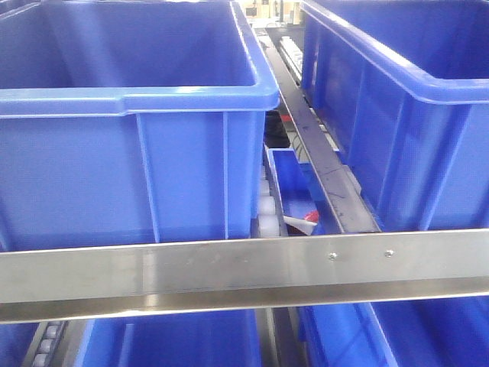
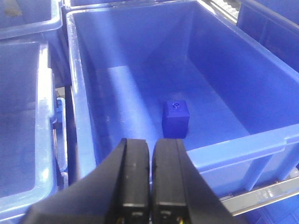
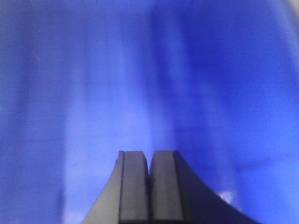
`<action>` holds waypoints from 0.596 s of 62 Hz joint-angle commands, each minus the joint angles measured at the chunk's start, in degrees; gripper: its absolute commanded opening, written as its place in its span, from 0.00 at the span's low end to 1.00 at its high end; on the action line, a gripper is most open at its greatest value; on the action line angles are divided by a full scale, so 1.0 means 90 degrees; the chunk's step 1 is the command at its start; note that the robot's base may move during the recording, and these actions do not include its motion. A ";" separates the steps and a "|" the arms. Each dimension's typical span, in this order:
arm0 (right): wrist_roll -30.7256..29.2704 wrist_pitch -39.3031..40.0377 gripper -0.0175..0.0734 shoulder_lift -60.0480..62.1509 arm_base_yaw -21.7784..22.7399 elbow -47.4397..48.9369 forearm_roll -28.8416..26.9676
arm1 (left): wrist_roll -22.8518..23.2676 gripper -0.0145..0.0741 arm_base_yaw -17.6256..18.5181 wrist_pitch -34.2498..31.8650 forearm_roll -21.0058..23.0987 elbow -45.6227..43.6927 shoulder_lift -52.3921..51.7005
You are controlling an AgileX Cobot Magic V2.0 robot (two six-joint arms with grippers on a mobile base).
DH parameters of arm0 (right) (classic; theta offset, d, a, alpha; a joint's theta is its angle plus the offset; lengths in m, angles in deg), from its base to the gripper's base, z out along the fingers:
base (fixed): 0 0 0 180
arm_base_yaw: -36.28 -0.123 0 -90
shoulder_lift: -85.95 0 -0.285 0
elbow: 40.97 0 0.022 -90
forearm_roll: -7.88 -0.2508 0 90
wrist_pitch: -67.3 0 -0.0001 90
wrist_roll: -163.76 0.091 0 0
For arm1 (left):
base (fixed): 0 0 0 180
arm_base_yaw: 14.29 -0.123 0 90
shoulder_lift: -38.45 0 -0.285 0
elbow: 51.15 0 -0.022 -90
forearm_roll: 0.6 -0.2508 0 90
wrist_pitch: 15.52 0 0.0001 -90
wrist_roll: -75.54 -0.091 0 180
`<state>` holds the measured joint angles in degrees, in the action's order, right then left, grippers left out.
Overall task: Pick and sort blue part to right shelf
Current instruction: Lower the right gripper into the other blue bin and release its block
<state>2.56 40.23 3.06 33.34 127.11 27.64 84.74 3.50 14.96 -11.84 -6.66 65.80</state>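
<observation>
The blue part (image 2: 175, 118), a small solid-blue block with a round knob on top, stands on the floor of a large open blue bin (image 2: 243, 144) in the left wrist view. My left gripper (image 2: 151, 142) hovers above the bin's near wall, short of the part, its black fingers pressed together with nothing between them. My right gripper (image 3: 149, 156) is shut and empty, close to a blurred blue surface. In the front view the shelf's steel front rail (image 1: 244, 271) runs across, with no gripper visible.
Two big blue bins (image 1: 130, 122) (image 1: 405, 107) sit on the rack with a narrow gap and a dark divider rail (image 1: 321, 153) between them. White rollers (image 1: 266, 206) show in the gap. More blue bins (image 2: 23, 116) lie left and below.
</observation>
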 commanded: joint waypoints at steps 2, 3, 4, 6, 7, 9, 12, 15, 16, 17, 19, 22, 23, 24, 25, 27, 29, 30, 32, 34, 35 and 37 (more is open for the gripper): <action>0.0008 0.0498 0.23 0.0868 0.0019 -0.0414 0.0019 | -0.0006 0.30 0.0034 -0.0509 0.0007 -0.0176 0.0051; 0.0008 0.0553 0.23 0.1007 0.0019 -0.0561 0.0019 | -0.0006 0.30 0.0034 -0.0522 0.0007 -0.0176 0.0051; 0.0008 0.0606 0.23 0.1149 0.0019 -0.0713 0.0019 | -0.0006 0.30 0.0034 -0.0533 0.0007 -0.0176 0.0051; 0.0008 0.0684 0.23 0.1345 0.0019 -0.0916 0.0019 | -0.0006 0.30 0.0034 -0.0547 0.0007 -0.0176 0.0051; 0.0008 0.0747 0.23 0.1488 0.0019 -0.1072 0.0019 | -0.0006 0.30 0.0034 -0.0550 0.0007 -0.0176 0.0051; 0.0008 0.0886 0.23 0.1734 0.0019 -0.1338 0.0019 | -0.0006 0.30 0.0034 -0.0596 0.0007 -0.0176 0.0051; 0.0008 0.1039 0.23 0.2133 0.0019 -0.1760 0.0019 | -0.0006 0.30 0.0034 -0.0645 0.0007 -0.0176 0.0051; 0.0008 0.1169 0.23 0.2494 0.0019 -0.2118 0.0019 | -0.0006 0.30 0.0034 -0.0685 -0.0008 -0.0176 0.0051; 0.0008 0.1203 0.23 0.2597 0.0019 -0.2219 0.0019 | -0.0006 0.30 0.0034 -0.0701 -0.0008 -0.0176 0.0051; 0.0008 0.1252 0.23 0.2751 0.0019 -0.2369 0.0019 | -0.0006 0.30 0.0034 -0.0702 -0.0008 -0.0176 0.0051; 0.0008 0.1314 0.23 0.3010 0.0019 -0.2606 0.0019 | -0.0006 0.30 0.0034 -0.0729 -0.0008 -0.0176 0.0051; 0.0008 0.1388 0.23 0.3355 0.0019 -0.2926 0.0019 | -0.0006 0.30 0.0034 -0.0744 -0.0008 -0.0176 0.0051; 0.0008 0.1409 0.23 0.3465 0.0019 -0.3010 0.0019 | -0.0006 0.30 0.0034 -0.0755 -0.0008 -0.0176 0.0051; 0.0008 0.1423 0.23 0.3577 0.0019 -0.3090 0.0019 | -0.0006 0.30 0.0034 -0.0755 -0.0008 -0.0176 0.0051; 0.0008 0.1438 0.23 0.3738 0.0019 -0.3210 0.0019 | -0.0006 0.30 0.0034 -0.0773 -0.0008 -0.0176 0.0051; 0.0008 0.1451 0.23 0.4014 0.0019 -0.3398 0.0019 | -0.0006 0.30 0.0034 -0.0771 -0.0008 -0.0176 0.0051; 0.0008 0.1451 0.23 0.4232 0.0019 -0.3532 0.0019 | -0.0006 0.30 0.0034 -0.0771 -0.0008 -0.0176 0.0051; 0.0008 0.1451 0.23 0.4393 0.0019 -0.3625 0.0019 | -0.0006 0.30 0.0034 -0.0771 -0.0008 -0.0176 0.0051; 0.0008 0.1451 0.23 0.4610 0.0019 -0.3736 0.0019 | -0.0006 0.30 0.0034 -0.0771 -0.0008 -0.0176 0.0051; 0.0008 0.1451 0.23 0.4922 0.0019 -0.3885 0.0019 | -0.0006 0.30 0.0034 -0.0771 -0.0008 -0.0176 0.0051; 0.0008 0.1451 0.23 0.5079 0.0019 -0.3950 0.0019 | -0.0006 0.30 0.0034 -0.0771 -0.0008 -0.0176 0.0051; 0.0008 0.1451 0.23 0.5371 0.0019 -0.4048 0.0019 | -0.0006 0.30 0.0034 -0.0771 -0.0008 -0.0176 0.0051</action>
<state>2.69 47.97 47.09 33.34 90.67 27.25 84.74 3.50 13.05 -11.84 -6.66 65.80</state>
